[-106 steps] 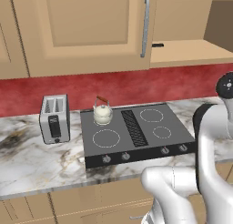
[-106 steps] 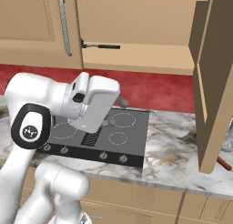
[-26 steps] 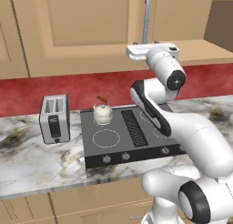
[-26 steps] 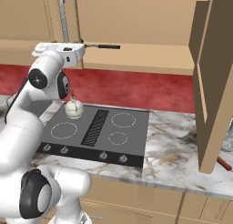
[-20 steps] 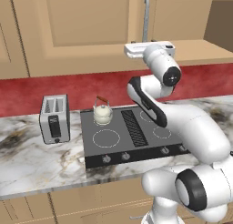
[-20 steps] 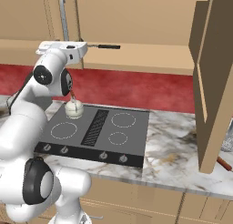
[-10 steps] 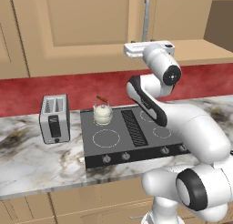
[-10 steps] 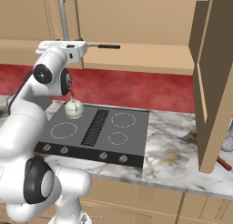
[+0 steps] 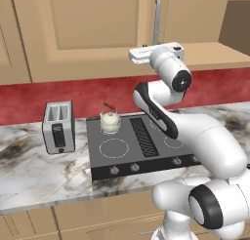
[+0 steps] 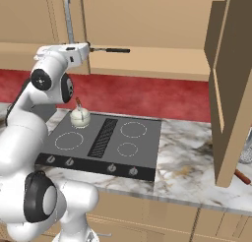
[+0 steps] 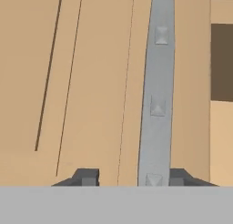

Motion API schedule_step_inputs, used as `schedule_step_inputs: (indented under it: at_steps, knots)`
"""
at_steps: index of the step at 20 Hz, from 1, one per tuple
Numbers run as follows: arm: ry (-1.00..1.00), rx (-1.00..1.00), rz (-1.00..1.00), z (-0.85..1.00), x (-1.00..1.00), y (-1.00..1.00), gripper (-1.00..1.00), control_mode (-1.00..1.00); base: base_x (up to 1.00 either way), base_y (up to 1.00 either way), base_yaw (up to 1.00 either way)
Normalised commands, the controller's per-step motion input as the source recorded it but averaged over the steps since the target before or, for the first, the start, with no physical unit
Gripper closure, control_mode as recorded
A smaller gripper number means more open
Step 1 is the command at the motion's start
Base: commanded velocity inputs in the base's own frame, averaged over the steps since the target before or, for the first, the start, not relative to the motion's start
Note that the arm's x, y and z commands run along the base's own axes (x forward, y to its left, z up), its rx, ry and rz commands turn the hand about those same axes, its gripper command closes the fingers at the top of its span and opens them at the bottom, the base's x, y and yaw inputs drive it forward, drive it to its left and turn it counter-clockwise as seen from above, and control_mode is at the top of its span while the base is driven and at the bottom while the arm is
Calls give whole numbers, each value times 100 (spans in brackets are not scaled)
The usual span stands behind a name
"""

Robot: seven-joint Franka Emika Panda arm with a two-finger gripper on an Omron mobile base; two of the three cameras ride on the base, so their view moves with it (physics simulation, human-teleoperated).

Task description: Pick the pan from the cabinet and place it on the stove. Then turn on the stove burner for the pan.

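Claw [image 11: 129, 176] at cabinet [image 9: 93, 34] handle [image 11: 157, 95]; no writing legible.

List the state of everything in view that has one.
tool: jaws apart, straddling the door handle
left cabinet door: closed
right cabinet door: swung open
pan: in cabinet, handle sticking out
kettle: upright on stove

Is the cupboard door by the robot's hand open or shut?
Shut: the cabinet door lies flush with its neighbours, its silver handle upright before the gripper.
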Motion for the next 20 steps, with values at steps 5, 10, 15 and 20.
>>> schedule_step_inputs:
  at_steps: [5, 10, 15, 20]
  knots:
    - [8, -9, 0, -15, 1, 28, 100, -100, 0, 0, 0]
    - [2, -1, 0, -2, 2, -5, 100, -100, 0, 0, 0]
    - [3, 0, 0, 0, 9, -2, 100, -100, 0, 0, 0]
    - [0, 0, 0, -1, 1, -2, 100, -100, 0, 0, 0]
